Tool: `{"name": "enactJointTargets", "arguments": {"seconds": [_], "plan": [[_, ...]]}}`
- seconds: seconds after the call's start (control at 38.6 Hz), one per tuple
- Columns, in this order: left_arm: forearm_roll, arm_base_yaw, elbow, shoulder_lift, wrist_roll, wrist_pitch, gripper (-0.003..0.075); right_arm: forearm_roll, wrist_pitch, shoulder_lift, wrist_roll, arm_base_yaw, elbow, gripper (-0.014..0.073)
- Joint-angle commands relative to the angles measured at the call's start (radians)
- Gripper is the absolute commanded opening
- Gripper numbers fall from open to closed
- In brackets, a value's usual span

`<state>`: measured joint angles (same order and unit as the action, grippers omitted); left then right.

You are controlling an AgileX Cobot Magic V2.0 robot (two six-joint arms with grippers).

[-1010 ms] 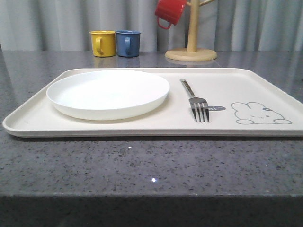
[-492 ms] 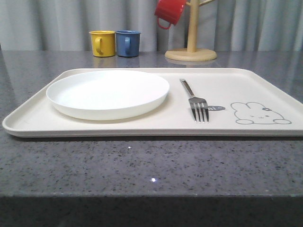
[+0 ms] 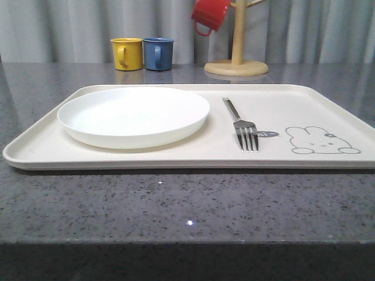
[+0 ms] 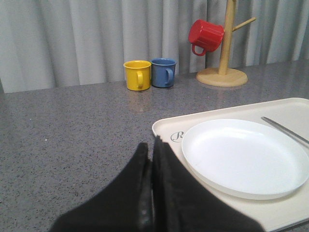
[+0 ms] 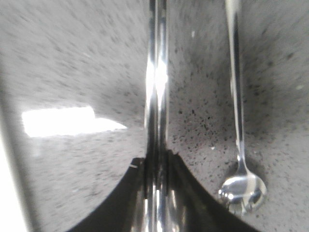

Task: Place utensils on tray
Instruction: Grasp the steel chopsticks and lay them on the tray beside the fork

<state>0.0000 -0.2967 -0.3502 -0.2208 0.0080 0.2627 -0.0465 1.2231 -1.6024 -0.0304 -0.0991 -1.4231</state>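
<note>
On the grey table [image 3: 176,205], the cream tray [image 3: 304,105] carries the white plate [image 3: 133,115] and fork [image 3: 241,124]. Left gripper [image 4: 152,159] is closed, empty. Right gripper [image 5: 155,166] clamps the chopsticks [image 5: 156,82] beside the spoon [image 5: 240,145].

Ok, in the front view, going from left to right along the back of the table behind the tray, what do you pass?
Yellow mug → blue mug → red mug, hanging on the stand → wooden mug stand.
</note>
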Motion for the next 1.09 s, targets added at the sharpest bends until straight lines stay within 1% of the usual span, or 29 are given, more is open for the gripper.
{"name": "enactJointTargets", "arguments": {"seconds": [0.0, 0.18, 0.34, 0.49, 0.62, 0.78, 0.96, 1.06], "plan": [[-0.006, 0.001, -0.028, -0.008, -0.008, -0.086, -0.0018, -0.02, 0.091, 0.086, -0.023, 0.055, -0.043, 0.0013], [-0.006, 0.001, -0.028, -0.008, -0.008, -0.086, -0.0018, -0.028, 0.082, 0.093, -0.099, 0.204, -0.043, 0.0013], [-0.006, 0.001, -0.028, -0.008, -0.008, -0.086, -0.0018, -0.039, 0.034, 0.057, -0.173, 0.345, -0.045, 0.0015], [-0.006, 0.001, -0.028, -0.008, -0.008, -0.086, -0.0018, -0.042, -0.015, -0.014, -0.241, 0.434, -0.045, 0.0015], [-0.006, 0.001, -0.028, -0.008, -0.008, -0.086, -0.0018, -0.067, -0.023, -0.071, -0.268, 0.449, -0.045, 0.0015], [-0.006, 0.001, -0.028, -0.008, -0.008, -0.086, -0.0018, -0.109, -0.076, -0.121, -0.285, 0.449, -0.045, 0.0015], [-0.006, 0.001, -0.028, -0.008, -0.008, -0.086, -0.0018, -0.156, -0.116, -0.139, -0.285, 0.449, -0.045, 0.0015], [-0.006, 0.001, -0.028, -0.008, -0.008, -0.086, -0.0018, -0.161, -0.119, -0.139, -0.285, 0.449, -0.046, 0.0015]]}}
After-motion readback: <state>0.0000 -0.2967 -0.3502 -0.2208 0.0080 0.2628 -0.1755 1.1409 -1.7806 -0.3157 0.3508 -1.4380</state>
